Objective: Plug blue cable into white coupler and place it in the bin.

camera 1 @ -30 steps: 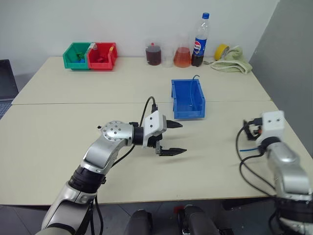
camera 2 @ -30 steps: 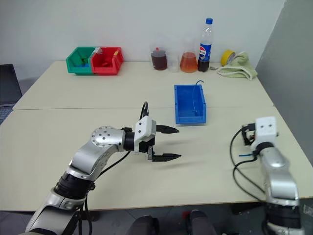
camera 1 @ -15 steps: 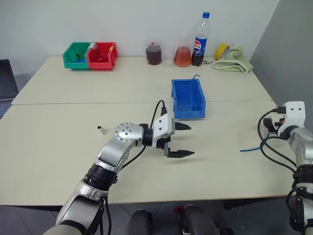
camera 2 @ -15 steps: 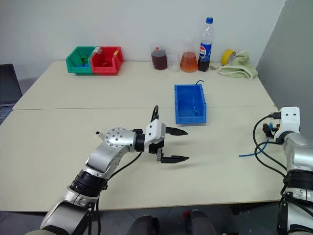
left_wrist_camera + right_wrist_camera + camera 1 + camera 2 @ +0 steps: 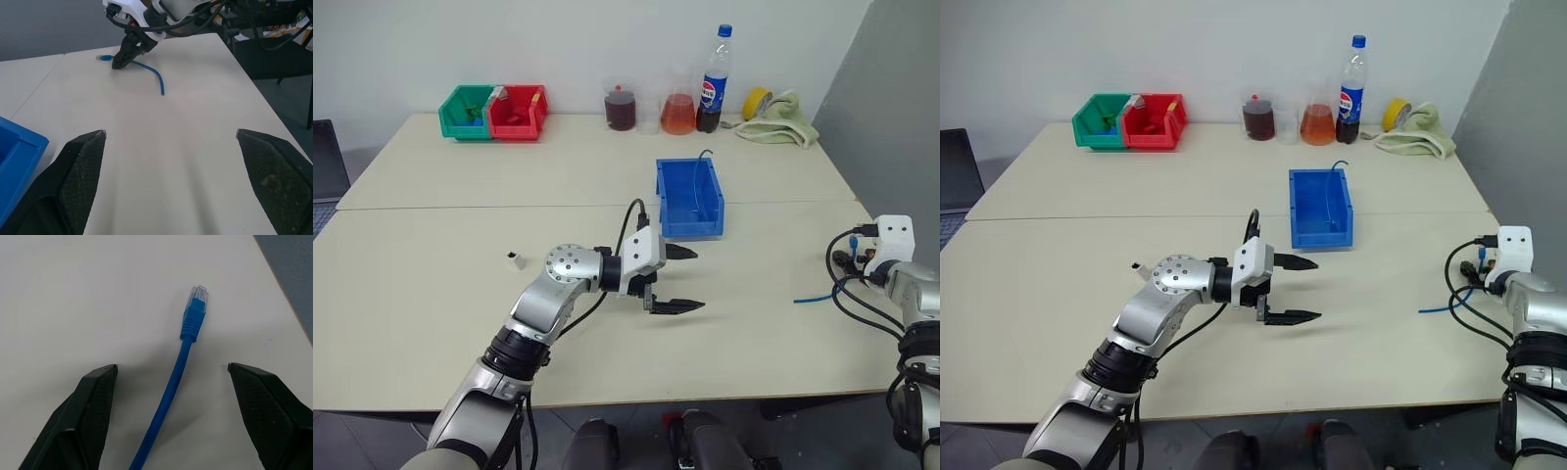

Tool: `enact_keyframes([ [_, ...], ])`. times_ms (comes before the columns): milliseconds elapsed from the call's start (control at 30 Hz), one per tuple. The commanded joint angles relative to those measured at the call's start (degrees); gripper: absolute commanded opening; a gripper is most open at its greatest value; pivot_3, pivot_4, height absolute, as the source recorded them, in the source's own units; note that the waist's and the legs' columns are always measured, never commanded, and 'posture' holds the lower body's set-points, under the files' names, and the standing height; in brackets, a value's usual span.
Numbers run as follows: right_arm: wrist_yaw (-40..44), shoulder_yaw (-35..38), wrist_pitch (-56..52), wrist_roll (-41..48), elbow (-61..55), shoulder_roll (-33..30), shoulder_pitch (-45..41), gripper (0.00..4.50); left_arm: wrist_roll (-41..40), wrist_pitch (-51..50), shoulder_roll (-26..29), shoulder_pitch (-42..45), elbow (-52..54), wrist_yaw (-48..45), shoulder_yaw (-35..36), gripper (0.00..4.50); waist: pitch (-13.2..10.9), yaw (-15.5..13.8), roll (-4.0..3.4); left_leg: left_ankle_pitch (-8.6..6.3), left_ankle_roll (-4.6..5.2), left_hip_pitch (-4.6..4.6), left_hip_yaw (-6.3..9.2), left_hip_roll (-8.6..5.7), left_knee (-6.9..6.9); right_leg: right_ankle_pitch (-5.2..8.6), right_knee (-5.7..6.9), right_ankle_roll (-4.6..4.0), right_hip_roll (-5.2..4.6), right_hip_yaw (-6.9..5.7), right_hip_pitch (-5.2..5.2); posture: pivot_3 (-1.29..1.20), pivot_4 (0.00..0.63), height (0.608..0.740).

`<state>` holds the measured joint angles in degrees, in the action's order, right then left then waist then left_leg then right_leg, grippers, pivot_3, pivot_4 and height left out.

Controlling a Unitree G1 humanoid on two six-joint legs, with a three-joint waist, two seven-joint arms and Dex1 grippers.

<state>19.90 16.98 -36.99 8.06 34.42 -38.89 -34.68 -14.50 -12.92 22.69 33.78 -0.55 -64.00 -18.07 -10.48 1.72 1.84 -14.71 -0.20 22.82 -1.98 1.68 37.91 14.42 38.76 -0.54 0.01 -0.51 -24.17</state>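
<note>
A green bin (image 5: 465, 111) and a red bin (image 5: 517, 111) are seen side by side at the desk's (image 5: 431, 294) far edge, well beyond the left claw; two flasks of dark and orange liquid (image 5: 620, 107), a cola bottle (image 5: 715, 80), tape (image 5: 756, 101) and a cloth (image 5: 781, 121) are set farther along.

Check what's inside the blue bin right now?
The bin holds a thin dark wire running along its right wall and poking above the back rim. No coupler visible; its front wall hides the nearest floor.

Bare table (image 5: 440, 294) between left gripper (image 5: 677, 279) and blue cable (image 5: 815, 297). Bin (image 5: 690, 199) just behind left gripper. Right gripper (image 5: 171, 377) straddles cable, fingers wide (nothing between but cable). White coupler (image 5: 515, 259) alone, open tabletop around.
</note>
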Motion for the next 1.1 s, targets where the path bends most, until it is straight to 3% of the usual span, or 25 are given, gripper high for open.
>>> enact_keyframes([
  [33,0.95,1.39,0.23,1.34,1.41,-1.12,-1.28,3.34,-0.05,0.90,0.33,0.73,0.76,0.57,1.70,4.50,0.00,0.00,0.00,0.00,0.00,0.00,0.01,0.00,0.00,0.00,0.01,0.00,0.00,-0.01,0.00,0.00,0.150,0.740],
  [367,1.13,1.39,1.68,2.39,3.34,-1.02,-2.09,0.64,0.61,0.65,1.01,0.64,1.02,1.78,1.95,4.50,0.00,-0.08,-0.01,0.01,0.02,0.01,0.01,-0.02,0.01,0.00,0.02,0.00,-0.01,-0.01,0.00,0.00,0.150,0.740],
  [467,1.14,1.05,2.33,2.04,3.88,-1.08,-2.15,0.06,0.58,0.73,1.42,0.44,1.25,1.77,2.05,4.50,0.00,-0.08,-0.01,0.01,0.02,0.01,0.02,-0.01,0.00,0.00,0.02,0.00,-0.01,-0.02,0.00,0.00,0.150,0.740],
  [567,1.68,-0.02,4.00,1.08,4.03,-1.65,-2.16,0.06,0.45,0.68,1.80,0.22,1.47,1.80,2.23,4.50,0.00,-0.08,-0.01,0.01,0.02,0.01,0.01,-0.01,0.01,0.00,0.02,0.00,-0.01,-0.01,0.00,0.00,0.150,0.740],
  [700,8.83,-4.54,7.04,-0.52,0.54,-4.50,-1.60,0.06,-0.02,0.40,2.44,-0.45,2.22,2.92,3.35,4.50,0.00,-0.03,-0.03,0.01,0.02,0.00,0.00,-0.02,0.01,0.00,0.04,0.00,-0.01,0.00,0.00,0.00,0.150,0.740],
  [800,17.34,-8.31,9.47,-1.16,-2.42,-8.28,-1.49,0.06,-1.05,-0.56,3.82,-2.87,4.94,3.44,5.13,4.50,-0.03,0.08,-0.12,0.01,0.02,0.01,0.00,0.00,-0.01,0.00,0.02,0.00,0.00,0.00,-0.02,0.00,0.150,0.740],
  [1000,42.77,-17.67,16.79,-0.42,-13.78,-17.95,2.43,0.06,-5.53,-4.72,9.56,-14.65,17.14,4.73,10.94,4.50,-0.07,0.04,-0.24,0.01,0.03,0.00,0.02,0.06,-0.04,0.01,-0.03,-0.01,0.01,-0.04,-0.02,0.00,0.150,0.740],
  [1100,49.23,-20.40,19.86,0.84,-19.17,-17.77,3.32,0.06,-5.85,-5.25,10.90,-21.74,21.69,8.60,15.44,4.50,-0.07,0.17,-0.24,0.01,0.02,-0.05,0.01,0.10,-0.03,0.01,-0.05,-0.02,0.00,-0.03,0.00,0.00,0.150,0.740],
])
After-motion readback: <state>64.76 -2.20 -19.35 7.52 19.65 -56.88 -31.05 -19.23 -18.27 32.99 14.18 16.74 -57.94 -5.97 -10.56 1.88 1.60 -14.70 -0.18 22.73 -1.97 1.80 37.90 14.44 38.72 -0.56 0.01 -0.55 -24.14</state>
